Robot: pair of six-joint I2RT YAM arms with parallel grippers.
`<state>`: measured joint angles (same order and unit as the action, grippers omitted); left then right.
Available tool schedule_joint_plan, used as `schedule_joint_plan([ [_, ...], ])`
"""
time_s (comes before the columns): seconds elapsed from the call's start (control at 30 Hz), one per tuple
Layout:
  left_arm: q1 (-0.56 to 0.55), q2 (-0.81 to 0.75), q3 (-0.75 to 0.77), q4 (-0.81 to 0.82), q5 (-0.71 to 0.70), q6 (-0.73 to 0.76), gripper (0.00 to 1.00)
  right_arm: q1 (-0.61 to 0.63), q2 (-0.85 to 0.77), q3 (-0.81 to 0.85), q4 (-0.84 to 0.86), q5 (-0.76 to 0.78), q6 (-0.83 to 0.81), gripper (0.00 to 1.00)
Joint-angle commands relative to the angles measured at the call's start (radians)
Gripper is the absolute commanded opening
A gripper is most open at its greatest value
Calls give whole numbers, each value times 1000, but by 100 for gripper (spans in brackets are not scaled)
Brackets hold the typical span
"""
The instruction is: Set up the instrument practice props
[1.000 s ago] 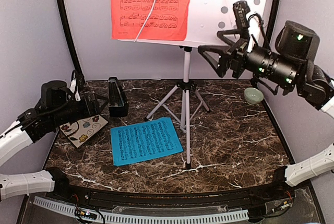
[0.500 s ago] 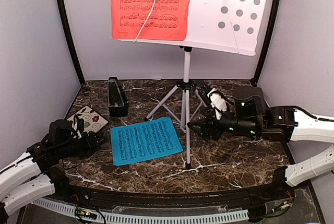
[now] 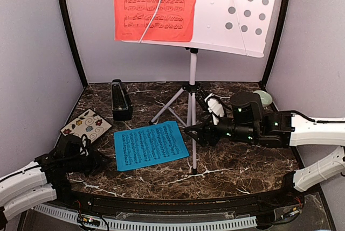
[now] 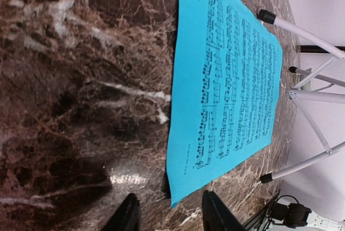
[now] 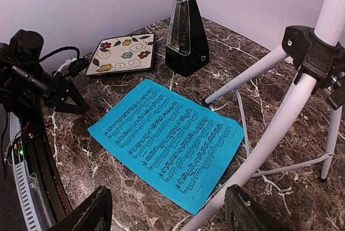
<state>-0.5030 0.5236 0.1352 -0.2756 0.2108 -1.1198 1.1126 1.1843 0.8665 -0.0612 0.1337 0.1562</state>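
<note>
The left arm (image 3: 24, 180) lies low along the near left. The left end effector (image 3: 105, 158) points right, its fingers parted. The right arm (image 3: 310, 131) extends from the right toward the middle. The right end effector (image 3: 195, 134) is raised, faces left, and is spread wide.

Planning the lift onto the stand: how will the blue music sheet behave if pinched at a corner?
The blue sheet looks paper-thin, so it will probably droop. It lies flat on the glossy marble table, so a push from the open left hand may slide it rather than lift it.
</note>
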Motion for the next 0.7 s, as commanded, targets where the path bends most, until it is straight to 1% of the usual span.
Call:
schedule_joint_plan([
  [0.0, -36, 65, -37, 92, 6, -37, 39, 7, 8, 4, 68, 2, 4, 72],
  [0.2, -106, 187, -69, 207, -34, -101, 34, 6, 24, 9, 74, 3, 4, 72],
  [0.27, -153, 233, -70, 239, -44, -116, 32, 6, 30, 11, 75, 6, 0, 72],
  [0.47, -183, 339, -63, 322, -59, -142, 30, 4, 43, 22, 68, 9, -10, 72],
  [0.67, -187, 385, -59, 369, -75, -153, 25, 0, 41, 21, 66, 8, -13, 72],
])
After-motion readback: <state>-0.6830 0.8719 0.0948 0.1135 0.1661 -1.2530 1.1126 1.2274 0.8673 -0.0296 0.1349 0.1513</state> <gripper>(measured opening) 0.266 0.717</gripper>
